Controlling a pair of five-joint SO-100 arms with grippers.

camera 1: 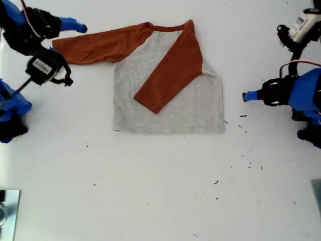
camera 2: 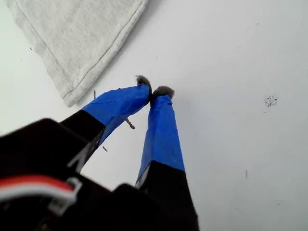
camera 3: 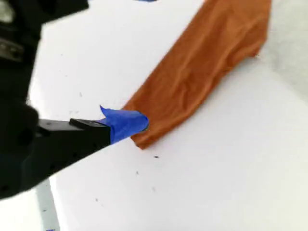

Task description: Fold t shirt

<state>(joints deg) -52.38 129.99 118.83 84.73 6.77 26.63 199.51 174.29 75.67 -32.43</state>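
Note:
The t shirt (camera 1: 190,108) lies flat on the white table, its grey body facing up. One rust-orange sleeve (camera 1: 168,75) is folded diagonally across the body. The other sleeve (camera 1: 95,46) stretches out toward the exterior view's left. My first gripper (camera 2: 153,91) is shut with nothing between its blue fingers; it hovers over bare table just off the grey hem corner (camera 2: 72,94), at the exterior view's right (camera 1: 244,96). My second gripper (camera 3: 130,122) shows one blue finger at the edge of the outstretched sleeve's cuff (camera 3: 159,120); its other jaw is hidden. In the exterior view it sits at the upper left (camera 1: 77,26).
Small dark specks dot the table (camera 1: 150,191) below and to the right of the shirt in the exterior view. A grey metallic object (camera 1: 7,213) sits at that view's lower left corner. Both arm bases flank the shirt.

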